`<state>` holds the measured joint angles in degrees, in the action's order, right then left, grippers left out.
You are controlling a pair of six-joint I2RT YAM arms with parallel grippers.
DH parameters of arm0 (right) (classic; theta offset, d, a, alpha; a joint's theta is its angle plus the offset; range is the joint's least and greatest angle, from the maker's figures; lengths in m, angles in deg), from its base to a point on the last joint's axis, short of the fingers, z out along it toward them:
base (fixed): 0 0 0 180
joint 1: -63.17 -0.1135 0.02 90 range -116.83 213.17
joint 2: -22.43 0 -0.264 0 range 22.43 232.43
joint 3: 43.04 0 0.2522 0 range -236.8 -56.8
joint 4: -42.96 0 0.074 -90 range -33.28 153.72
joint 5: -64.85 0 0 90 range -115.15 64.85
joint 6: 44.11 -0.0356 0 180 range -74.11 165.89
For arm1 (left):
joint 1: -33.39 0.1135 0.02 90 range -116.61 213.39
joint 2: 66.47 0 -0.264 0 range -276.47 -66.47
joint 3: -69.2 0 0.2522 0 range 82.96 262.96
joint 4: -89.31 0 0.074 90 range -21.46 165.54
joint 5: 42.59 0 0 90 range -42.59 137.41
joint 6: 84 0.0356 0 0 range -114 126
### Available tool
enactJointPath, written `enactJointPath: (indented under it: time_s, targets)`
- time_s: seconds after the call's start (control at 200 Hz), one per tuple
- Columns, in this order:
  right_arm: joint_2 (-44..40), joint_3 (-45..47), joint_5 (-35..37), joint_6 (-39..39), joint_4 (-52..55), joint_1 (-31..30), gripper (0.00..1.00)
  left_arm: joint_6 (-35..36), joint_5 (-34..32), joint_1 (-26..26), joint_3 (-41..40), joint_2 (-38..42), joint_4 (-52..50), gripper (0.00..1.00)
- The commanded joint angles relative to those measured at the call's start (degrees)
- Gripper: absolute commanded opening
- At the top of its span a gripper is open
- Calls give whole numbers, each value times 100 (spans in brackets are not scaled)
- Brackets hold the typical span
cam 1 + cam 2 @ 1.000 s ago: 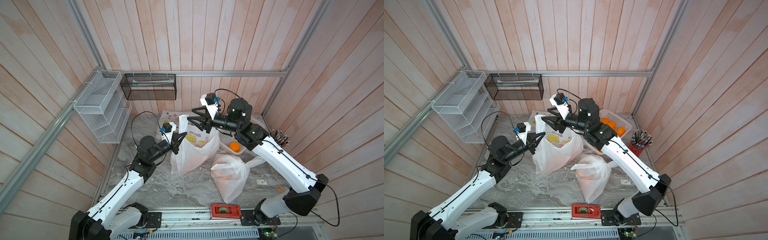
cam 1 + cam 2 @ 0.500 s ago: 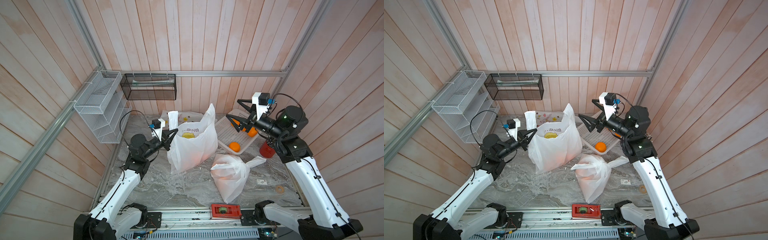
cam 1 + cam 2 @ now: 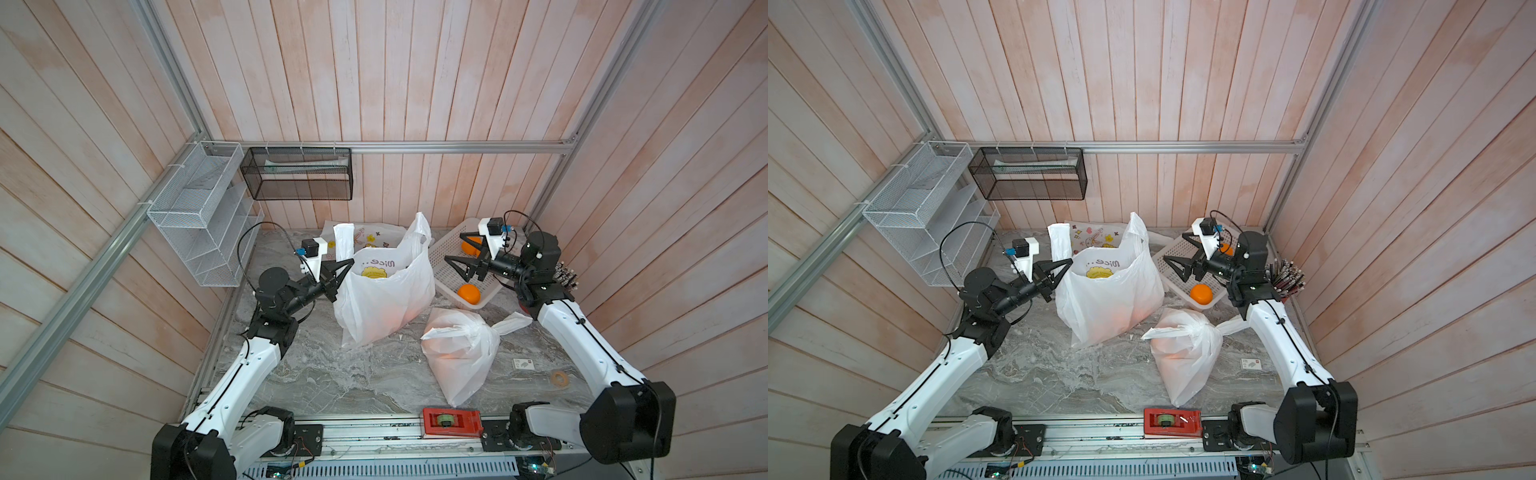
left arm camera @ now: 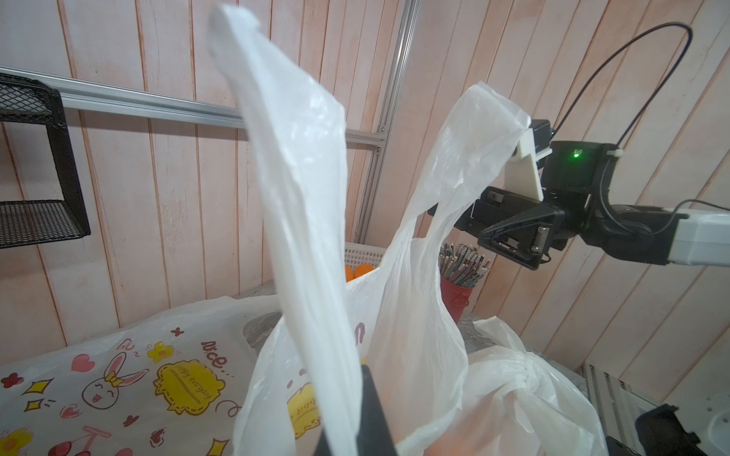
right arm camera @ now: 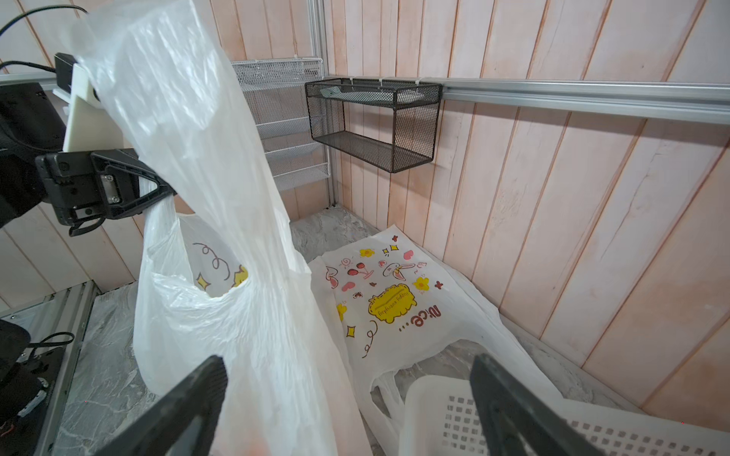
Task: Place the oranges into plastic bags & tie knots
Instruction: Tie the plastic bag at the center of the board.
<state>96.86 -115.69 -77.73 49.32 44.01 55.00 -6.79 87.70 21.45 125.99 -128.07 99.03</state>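
The left hand [image 3: 345, 268] is pinching one handle of the open bag [image 3: 382, 299], which is standing mid-tabletop [image 3: 324, 374], thin white film printed with a yellow badge and glowing faintly orange low down. Its free handle [image 3: 417, 235] is sticking up. The right hand [image 3: 454, 247] is hovering wide and empty over the basket [image 3: 446, 276], where four oranges [image 3: 468, 294] are lying. The film is looking soft, slippery and easily torn, so the free handle is probably offering the safest hold. A knotted bag [image 3: 457, 357] is lying nearby.
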Motion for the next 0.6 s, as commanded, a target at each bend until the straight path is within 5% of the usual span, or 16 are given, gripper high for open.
enactJointPath:
  time_s: [0.0, 0.595]
  targets:
    - [278, -213, -328, 371, -397, -198, 98, -72, 136, 53, -66, -61, 121, 0]
    - [1892, -1404, -628, 421, -862, -1160, 93, -65, 347, 139, -18, -254, 211, 0]
